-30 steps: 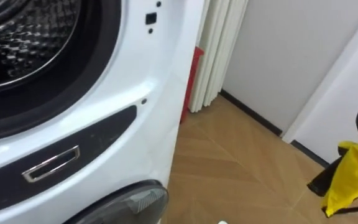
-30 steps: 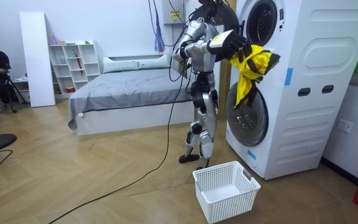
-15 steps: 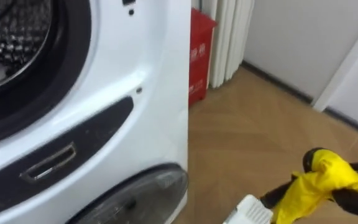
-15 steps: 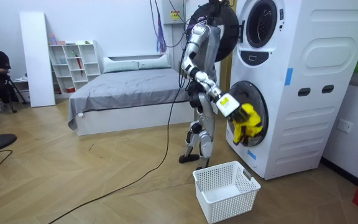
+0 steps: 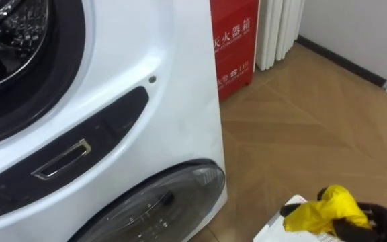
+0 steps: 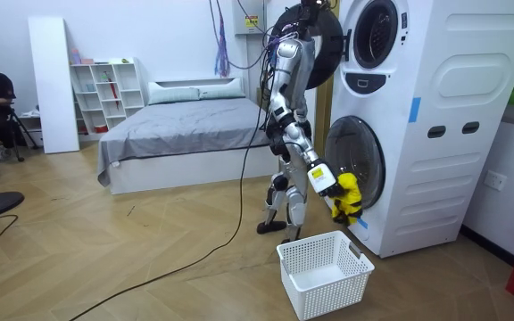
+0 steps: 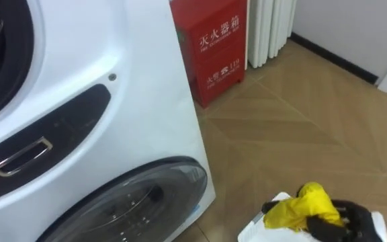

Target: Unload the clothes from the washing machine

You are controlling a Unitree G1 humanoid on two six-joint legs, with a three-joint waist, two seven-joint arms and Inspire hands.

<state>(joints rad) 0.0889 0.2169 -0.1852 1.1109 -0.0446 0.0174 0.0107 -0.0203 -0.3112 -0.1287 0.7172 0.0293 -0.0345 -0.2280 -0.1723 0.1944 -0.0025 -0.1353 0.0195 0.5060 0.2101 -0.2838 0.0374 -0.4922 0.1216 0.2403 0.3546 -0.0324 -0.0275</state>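
I'm looking down past the white washing machine (image 5: pixel 173 101), which is taking up the left of the frame. Its upper drum (image 5: pixel 5 40) is showing open at upper left and its lower round door (image 5: pixel 160 208) at bottom centre. The right hand (image 5: pixel 380 218) is sitting in the lower right corner, its dark fingers curling round a bunched yellow garment (image 5: pixel 321 212), which is out of the drum. The garment is hanging over a corner of the white basket (image 5: pixel 274 230); the room view shows it clear above the rim. There the robot is standing close in front of the machine, its arm reaching down and forward, with the basket on the wood floor by its feet. A red cabinet (image 5: pixel 232 40) is standing at top centre, just beside the machine.
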